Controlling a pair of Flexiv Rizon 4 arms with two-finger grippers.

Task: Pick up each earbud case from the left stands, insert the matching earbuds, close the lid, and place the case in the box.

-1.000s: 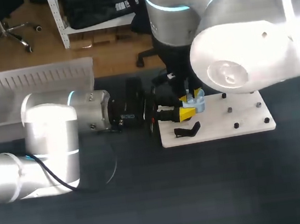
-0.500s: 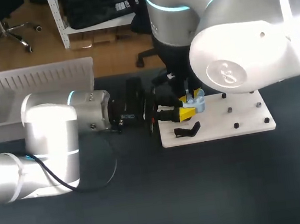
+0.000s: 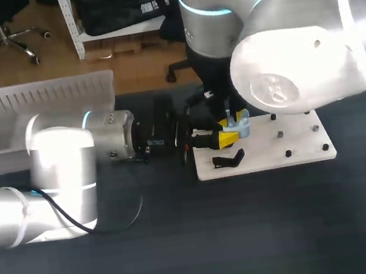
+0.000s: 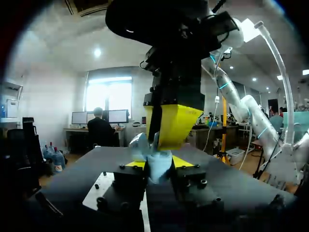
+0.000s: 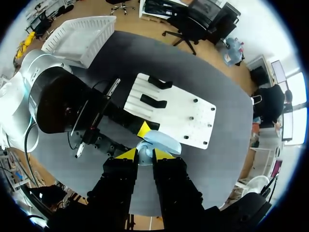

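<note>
The task looks to be in its middle part for one case, not at its end. The left claw (image 4: 157, 163) is pinching the pale blue case (image 5: 159, 143) from two sides and holds it well above the white board (image 3: 292, 143), near the board's ten o'clock corner. The right claw (image 5: 144, 154) hangs directly over the case, very close. It is nearly closed, pinching something at the top of the case. It is not clear if the earbuds are already inside or if the lid is down. The white box (image 3: 36, 95) stands well apart, at about ten o'clock from the board, and no case is seen in it. So inserting or closing probably remains to be finished, and placing the case in the box is not yet done.

By count there is one case, one box and one board. Two black stands (image 5: 153, 101) lie on the board's nine o'clock side, both bare, and about six small dark pegs (image 3: 280, 134) are toward its three o'clock side. No loose earbud can be made out.
</note>
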